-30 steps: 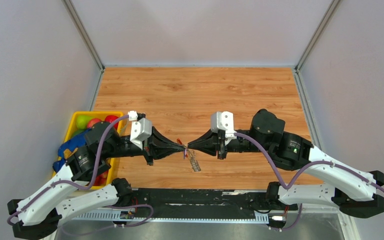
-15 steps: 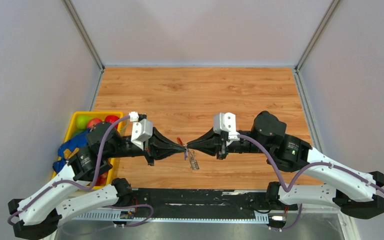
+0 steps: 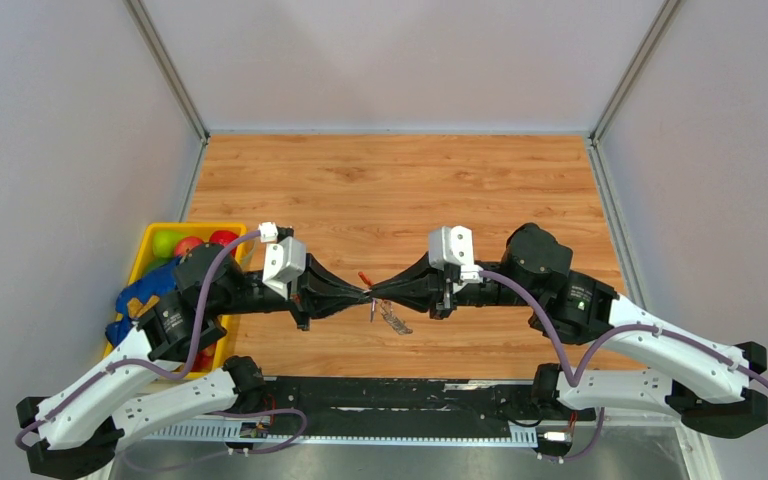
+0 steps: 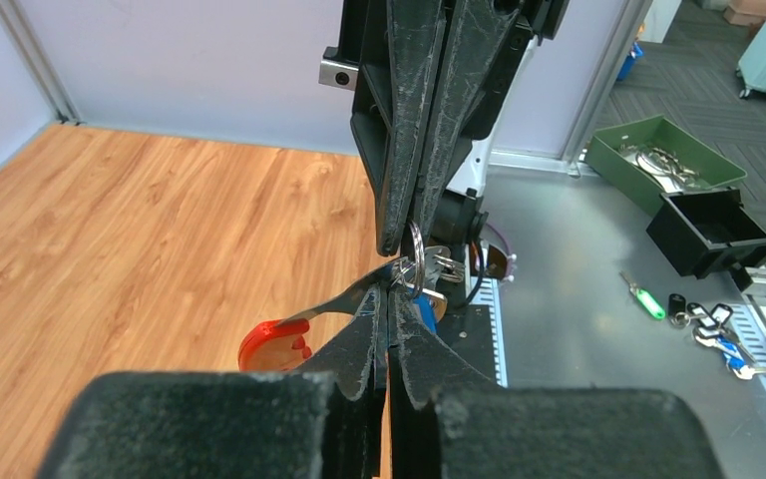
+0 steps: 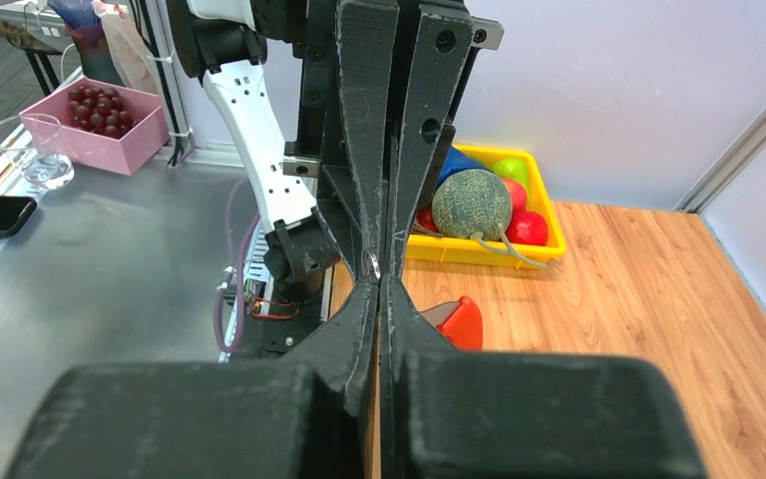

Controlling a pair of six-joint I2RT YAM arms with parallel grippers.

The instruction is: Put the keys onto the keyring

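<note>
My left gripper (image 3: 364,295) and right gripper (image 3: 381,293) meet tip to tip above the front middle of the table, both shut. The keyring (image 3: 363,279) sticks up and back from that meeting point. In the left wrist view its red loop (image 4: 274,344) runs by a grey strip into the shut left gripper (image 4: 391,294). The keys (image 3: 393,319) dangle just below the tips. Their silver ring (image 4: 414,257) sits at the right fingertips (image 4: 399,235), with the blue tag (image 4: 425,315) behind. The right wrist view shows the right gripper (image 5: 377,279) pinching that ring (image 5: 372,264), with the keyring (image 5: 462,321) beyond.
A yellow bin (image 3: 149,243) of fruit stands at the table's left edge beside the left arm, with a melon (image 5: 471,203) in it. Walls close in the table on three sides. A green tray (image 4: 663,150) and a black box (image 4: 718,232) sit off the table.
The dangling keys have swung slightly to the right and up. Both grippers stay shut tip to tip, and the right wrist has shifted a little.
</note>
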